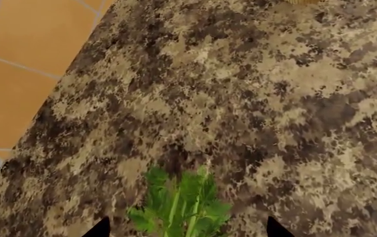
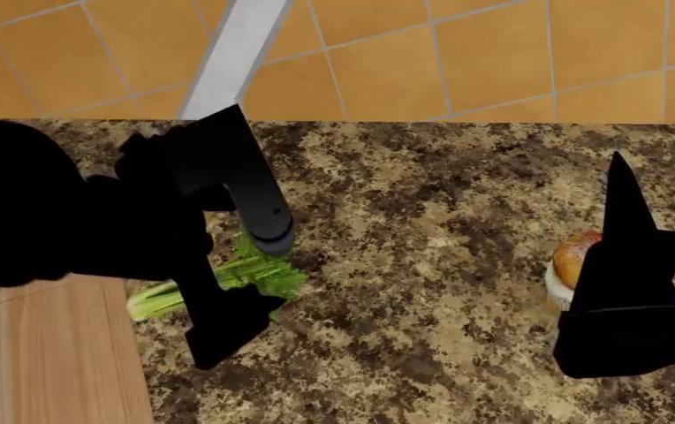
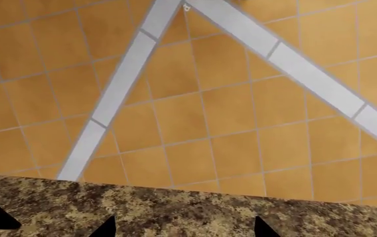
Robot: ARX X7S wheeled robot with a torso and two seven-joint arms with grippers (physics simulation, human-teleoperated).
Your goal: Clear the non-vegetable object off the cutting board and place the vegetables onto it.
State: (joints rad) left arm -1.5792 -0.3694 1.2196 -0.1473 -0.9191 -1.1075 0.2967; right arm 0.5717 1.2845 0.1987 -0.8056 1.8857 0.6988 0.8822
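Speckled brown-and-tan granite countertop [image 2: 432,265] fills most of our head view, with orange wall tiles [image 2: 491,62] and a pale grey strip [image 2: 238,53] beyond the table's far edge.

At the near left corner of the table lies the large light wooden cutting board [image 2: 43,353]; only part of it shows, and that part is bare. Just past its far right corner, on the granite, lies the pale green celery stalk with a leafy bright green top [image 2: 231,278].

Our left gripper [image 2: 241,265] hangs directly over the celery, and its black body hides the middle of the stalk. In the left wrist view the leafy top [image 1: 182,207] shows between two black fingertips [image 1: 99,229], which stand spread to either side of it (open, not clamped on it).

Near the right edge of the table sits the cupcake with a golden-brown top, white frosting band and pale paper cup [image 2: 571,269], on the granite and well apart from the board. Our right gripper [image 2: 626,274] stands just beside it, partly covering it. Its jaws are open.
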